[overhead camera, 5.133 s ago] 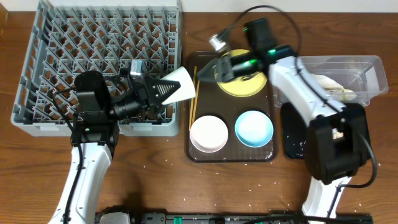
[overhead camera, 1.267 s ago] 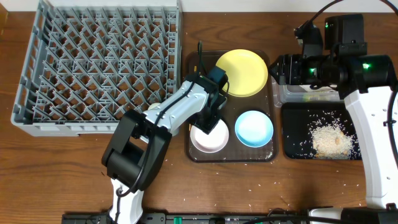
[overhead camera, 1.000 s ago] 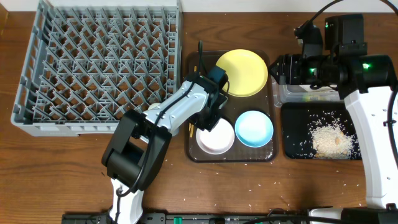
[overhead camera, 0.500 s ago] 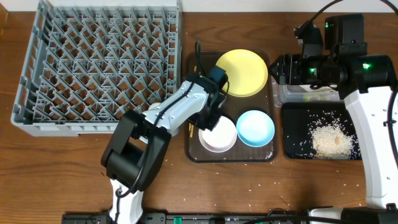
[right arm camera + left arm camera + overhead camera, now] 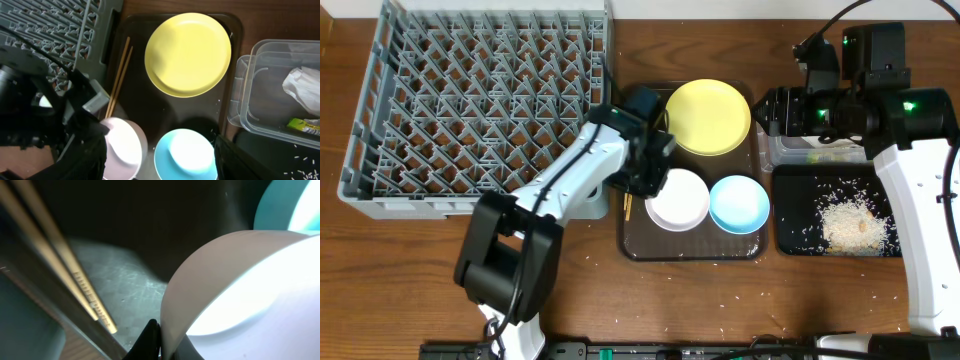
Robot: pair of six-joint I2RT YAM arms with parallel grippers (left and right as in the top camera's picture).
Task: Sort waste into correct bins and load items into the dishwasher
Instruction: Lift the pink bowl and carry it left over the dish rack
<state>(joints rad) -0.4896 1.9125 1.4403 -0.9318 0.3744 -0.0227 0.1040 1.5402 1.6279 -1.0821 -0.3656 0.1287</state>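
White bowl (image 5: 680, 199) held up over brown tray (image 5: 640, 238), just beside blue bowl (image 5: 740, 203), at its 9 o'clock. Rim nipped near 10 o'clock by left tool (image 5: 159, 340), clamped thin. Probably rigid, light, slick; best taken by rim.

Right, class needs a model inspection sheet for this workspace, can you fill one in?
Surface: wooden table, loose grains along the front.
Job's things: rack; plate, blue bowl and chopsticks on brown tray; rice in black tray; napkin and wrapper in tub.
Clutter: nothing seen beyond the grains.
Grippers: left gripper shut on white bowl rim; right gripper open, holding nothing.
Cables: cable loops over right arm.
Surroundings: nothing seen.
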